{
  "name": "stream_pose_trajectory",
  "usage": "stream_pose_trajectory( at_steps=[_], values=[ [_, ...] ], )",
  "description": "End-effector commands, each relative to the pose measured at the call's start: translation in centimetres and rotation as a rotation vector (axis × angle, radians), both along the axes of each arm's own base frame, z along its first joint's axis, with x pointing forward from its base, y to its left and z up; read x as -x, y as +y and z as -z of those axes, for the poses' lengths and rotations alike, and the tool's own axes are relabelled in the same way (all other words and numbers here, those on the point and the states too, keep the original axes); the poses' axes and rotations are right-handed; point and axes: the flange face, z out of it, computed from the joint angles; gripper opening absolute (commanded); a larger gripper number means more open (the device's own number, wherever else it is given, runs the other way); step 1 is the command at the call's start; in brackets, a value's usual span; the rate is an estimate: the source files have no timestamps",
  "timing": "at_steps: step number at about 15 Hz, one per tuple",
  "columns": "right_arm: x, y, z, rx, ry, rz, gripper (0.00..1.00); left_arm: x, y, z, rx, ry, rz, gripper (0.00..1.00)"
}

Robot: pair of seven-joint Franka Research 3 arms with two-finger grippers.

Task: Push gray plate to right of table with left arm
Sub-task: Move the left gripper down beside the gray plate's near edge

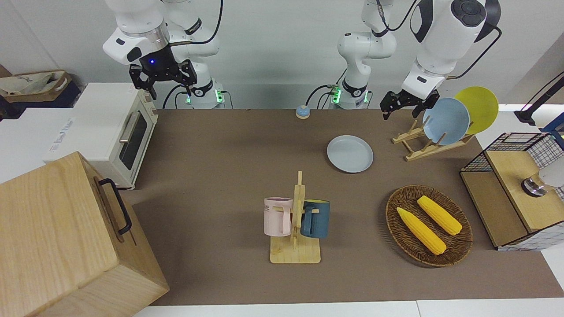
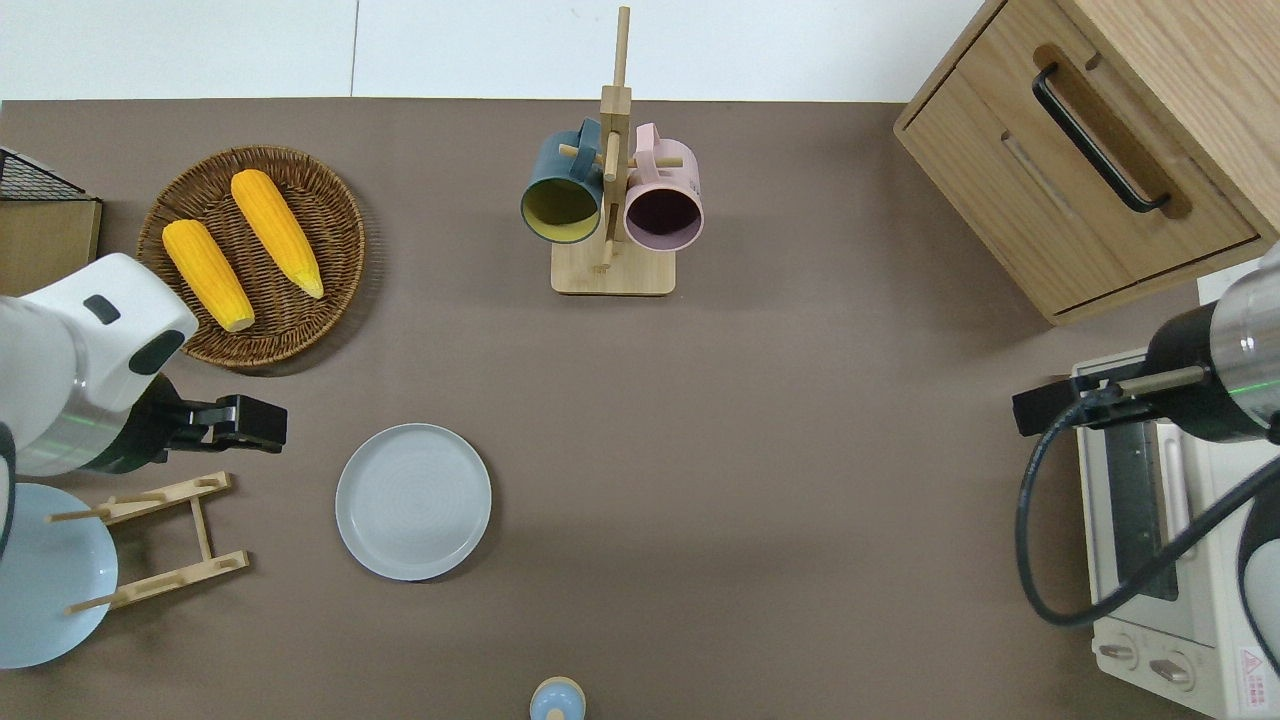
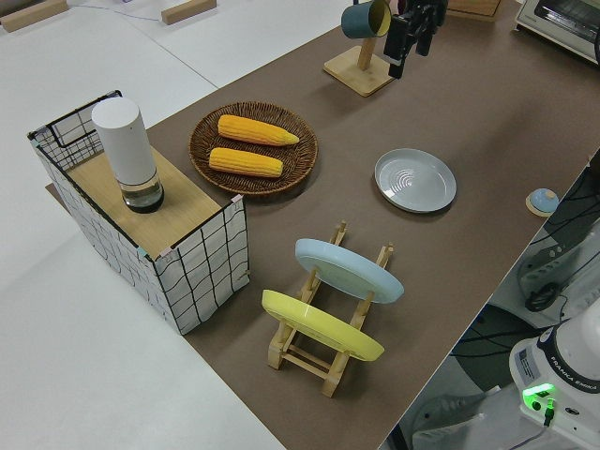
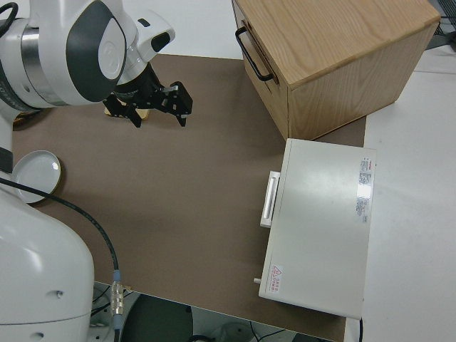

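On the brown table [image 2: 760, 420], toward the left arm's end: the gray plate [image 2: 413, 501] [image 1: 350, 153], flat, untouched, well apart from both grippers. Just beside it, further toward that end: a wooden dish rack [image 2: 120, 510] carrying a sky-blue plate [image 1: 446, 121] and a yellow plate [image 1: 477, 108] on edge. Farther from the robots than the gray plate: a wicker basket [image 2: 335, 200] with two corn cobs [image 2: 278, 232]. Near mid-table, farther still: a mug stand [image 2: 612, 270] with a teal mug [image 2: 560, 195] and a pink mug [image 2: 662, 200].

Up in the air, the left gripper [image 2: 250, 425] [image 1: 403, 105], over bare table between basket and rack, apart from the plate; jaws fully open. Right arm parked, its right gripper [image 1: 162, 79] with fingers apart, empty.
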Motion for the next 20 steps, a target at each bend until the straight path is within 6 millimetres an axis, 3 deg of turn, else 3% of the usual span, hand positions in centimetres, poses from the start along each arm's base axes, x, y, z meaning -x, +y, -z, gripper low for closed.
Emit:
stream_pose_trajectory(
  at_steps=[1,6,11,15,20],
  values=[
    [0.3,-0.2,-0.4,-0.002,0.004,0.017,0.983,4.7,0.4,3.0,0.019,-0.042,-0.040,1.00],
    [0.3,-0.2,-0.4,-0.004,0.005,0.017,0.983,9.0,-0.5,8.4,-0.001,-0.094,-0.062,1.00],
    [0.3,-0.1,-0.4,-0.004,0.005,0.015,0.983,9.9,-0.6,14.6,-0.015,-0.144,-0.093,1.00],
    [0.3,-0.2,-0.4,-0.004,0.005,0.017,0.983,10.3,-0.3,18.4,-0.011,-0.187,-0.102,1.00],
    [0.3,-0.1,-0.4,-0.004,0.005,0.015,0.983,9.2,-0.4,23.1,-0.007,-0.177,-0.114,1.00]
  ],
)
